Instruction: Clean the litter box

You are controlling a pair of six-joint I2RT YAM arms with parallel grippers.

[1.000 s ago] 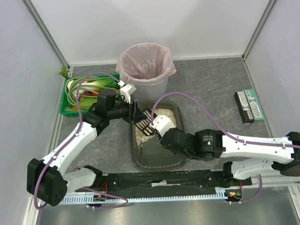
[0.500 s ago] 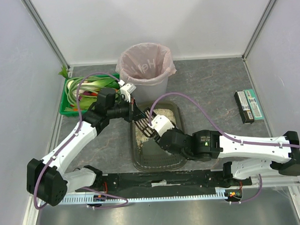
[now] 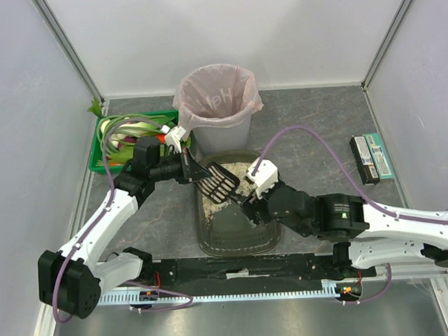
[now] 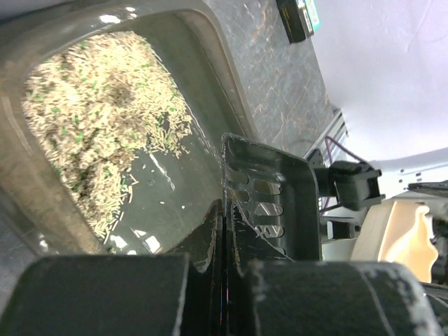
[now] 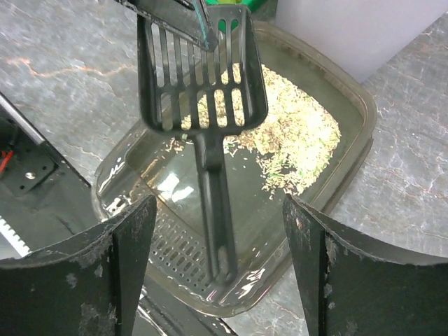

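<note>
The litter box (image 3: 212, 246) is a dark olive tray in the middle of the table, with beige litter (image 3: 239, 171) heaped at its far end. A black slotted scoop (image 3: 217, 182) hangs over it. My left gripper (image 3: 190, 168) is shut on the rim of the scoop's head. In the left wrist view the left gripper (image 4: 225, 210) pinches the scoop (image 4: 269, 196) above the litter (image 4: 105, 119). My right gripper (image 3: 248, 200) stands open at the handle's end. In the right wrist view the right gripper (image 5: 218, 203) has its fingers (image 5: 126, 252) wide on either side of the scoop (image 5: 199, 77) handle, not touching it.
A grey bin with a pink bag (image 3: 217, 101) stands just behind the litter box. A green crate of vegetables (image 3: 126, 139) sits at the far left, close behind the left arm. Two flat boxes, one black and one teal, lie at the right. A black rail (image 3: 236, 268) runs along the near edge.
The right gripper opened, let go of the scoop's handle and rose. The left gripper shut on the scoop's head and shifted a little left with it.
</note>
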